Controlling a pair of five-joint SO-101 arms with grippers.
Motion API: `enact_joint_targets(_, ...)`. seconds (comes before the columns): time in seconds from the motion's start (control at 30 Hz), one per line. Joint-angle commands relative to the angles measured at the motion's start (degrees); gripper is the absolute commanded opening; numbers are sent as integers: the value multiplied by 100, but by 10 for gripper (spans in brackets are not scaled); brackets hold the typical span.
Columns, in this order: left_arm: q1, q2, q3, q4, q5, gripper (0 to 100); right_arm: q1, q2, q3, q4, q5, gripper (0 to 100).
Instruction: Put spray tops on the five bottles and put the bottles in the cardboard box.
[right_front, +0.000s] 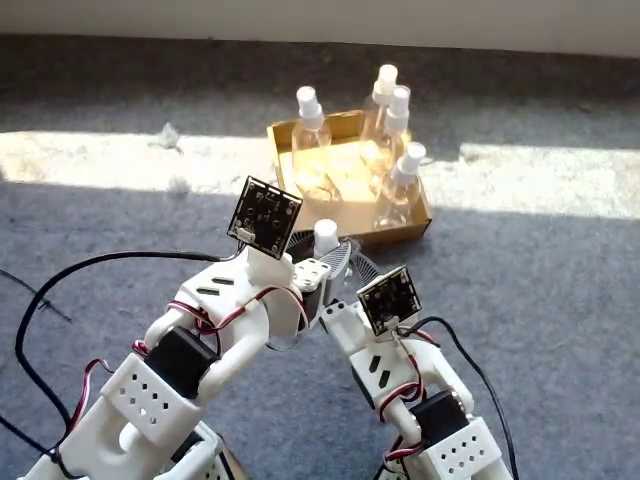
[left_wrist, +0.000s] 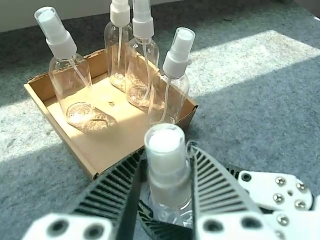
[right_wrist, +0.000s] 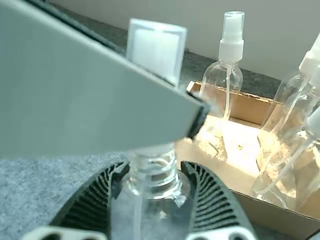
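Cardboard box holds four sprayer-topped bottles; the fifth bottle is upright outside, left fingers clamping its top, right fingers its neck.

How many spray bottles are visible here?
5. Four bottles stand in the cardboard box, one apart from a cluster of three. The fifth bottle is just outside the box, its top in the left gripper, its body in the right gripper. None looks hidden.

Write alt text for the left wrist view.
The left gripper clamps the white spray top of a clear bottle in the foreground. Behind it, four bottles with spray tops stand in an open cardboard box on grey carpet.
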Motion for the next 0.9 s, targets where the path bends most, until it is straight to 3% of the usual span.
enact_joint_targets(0.0, 84, -110, 4, 9, -105, 4, 84, -75, 13, -13, -62, 5)
enact_joint_targets(0.87, 391, -110, 198, -9, -923, 14, 13, -75, -611, 4, -44, 5)
